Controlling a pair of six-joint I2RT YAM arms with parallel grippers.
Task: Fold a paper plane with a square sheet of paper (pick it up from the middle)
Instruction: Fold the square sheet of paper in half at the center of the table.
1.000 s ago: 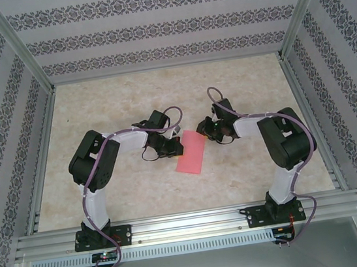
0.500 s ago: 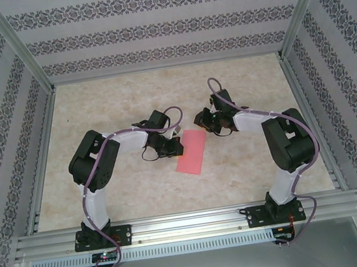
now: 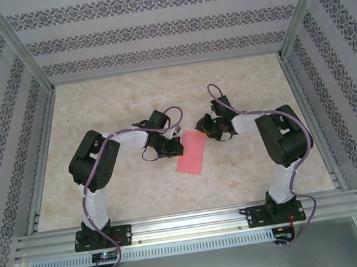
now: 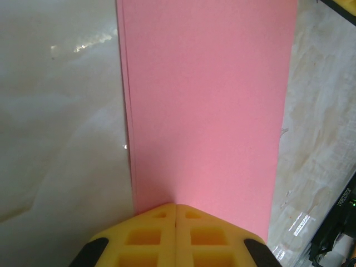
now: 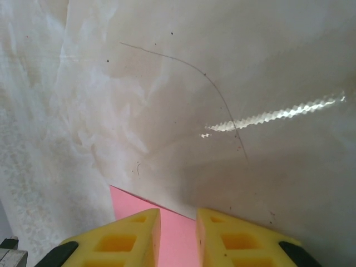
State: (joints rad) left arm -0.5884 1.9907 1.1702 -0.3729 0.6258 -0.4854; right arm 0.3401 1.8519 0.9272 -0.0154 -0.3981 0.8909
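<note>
The square sheet of paper point(image 3: 192, 153) lies flat on the table as a pink oblong, folded double, with layered edges along its left side point(image 4: 206, 100). No paper plane shape is in view. My left gripper point(image 3: 179, 148) is shut, and its yellow fingertips point(image 4: 167, 214) rest together on the sheet's left edge, about midway along. My right gripper point(image 3: 202, 129) hovers at the sheet's far corner point(image 5: 125, 203). It is open a little, and pink paper shows in the gap below its fingers point(image 5: 178, 214). Nothing is held between them.
The marble-patterned table point(image 3: 114, 96) is walled by an aluminium frame point(image 3: 42, 151) and patterned panels. A thin curved hair or scratch point(image 5: 211, 83) marks the surface beyond the right gripper. The other arm's black gripper point(image 4: 334, 222) sits close at the lower right of the left wrist view.
The right gripper drew back from the sheet's far corner half a second ago and has come back to it. The left arm and the paper have not moved.
</note>
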